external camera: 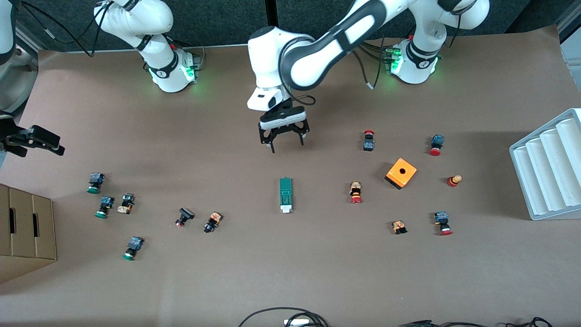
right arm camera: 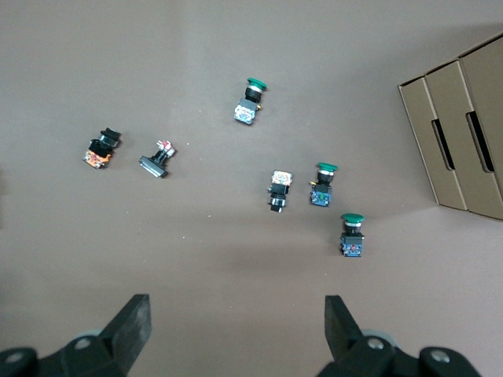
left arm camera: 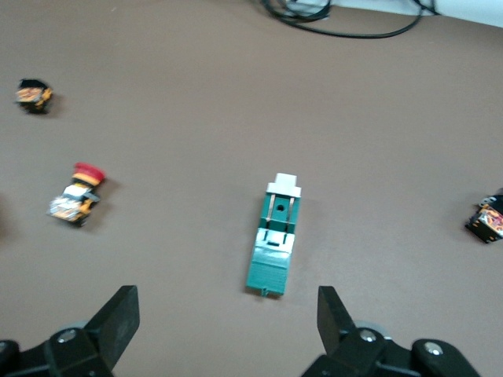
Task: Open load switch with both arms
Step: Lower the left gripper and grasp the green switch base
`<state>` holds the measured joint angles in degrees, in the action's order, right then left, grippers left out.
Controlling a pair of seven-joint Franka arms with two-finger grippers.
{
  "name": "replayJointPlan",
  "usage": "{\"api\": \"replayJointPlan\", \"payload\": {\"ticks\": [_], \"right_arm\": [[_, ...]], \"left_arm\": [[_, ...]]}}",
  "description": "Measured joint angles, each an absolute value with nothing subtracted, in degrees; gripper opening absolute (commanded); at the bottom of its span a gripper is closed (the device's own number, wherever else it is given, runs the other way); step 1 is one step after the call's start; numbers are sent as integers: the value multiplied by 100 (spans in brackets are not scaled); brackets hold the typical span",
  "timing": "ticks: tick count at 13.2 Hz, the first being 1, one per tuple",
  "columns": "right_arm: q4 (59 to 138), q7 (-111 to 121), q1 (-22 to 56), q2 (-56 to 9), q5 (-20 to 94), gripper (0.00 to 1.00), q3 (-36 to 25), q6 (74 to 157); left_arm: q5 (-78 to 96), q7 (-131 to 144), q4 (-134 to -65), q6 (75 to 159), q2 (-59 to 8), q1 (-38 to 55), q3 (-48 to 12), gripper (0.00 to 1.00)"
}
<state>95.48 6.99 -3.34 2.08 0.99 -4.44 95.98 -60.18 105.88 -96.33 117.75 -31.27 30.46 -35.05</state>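
Right now I see the load switch (external camera: 285, 195) lying flat near the middle of the table, its long axis running from the robots' bases toward the front camera, white end nearest that camera; I can read no writing on it. My left gripper (external camera: 283, 136) hangs over bare table just short of the switch's green end, fingers (left arm camera: 118, 318) spread wide and holding nothing. My right gripper (external camera: 34, 141) waits at the right arm's end of the table over the green-capped buttons (right arm camera: 324, 184), fingers wide and empty too.
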Motion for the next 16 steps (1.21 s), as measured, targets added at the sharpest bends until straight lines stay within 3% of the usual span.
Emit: {"api": "replayJointPlan", "payload": {"ticks": [7, 12, 16], "right_arm": [[9547, 698, -338, 205, 99, 100, -475, 9647], [9572, 698, -327, -265, 99, 100, -470, 9649], [9570, 633, 2, -616, 99, 99, -410, 9651]], "left_arm": [[-9018, 12234, -9813, 12022, -4263, 3192, -3440, 100], [-10498, 13665, -9839, 11341, -5012, 3895, -2916, 100], [-10898, 13878, -9678, 11251, -5364, 4224, -2489, 98]]}}
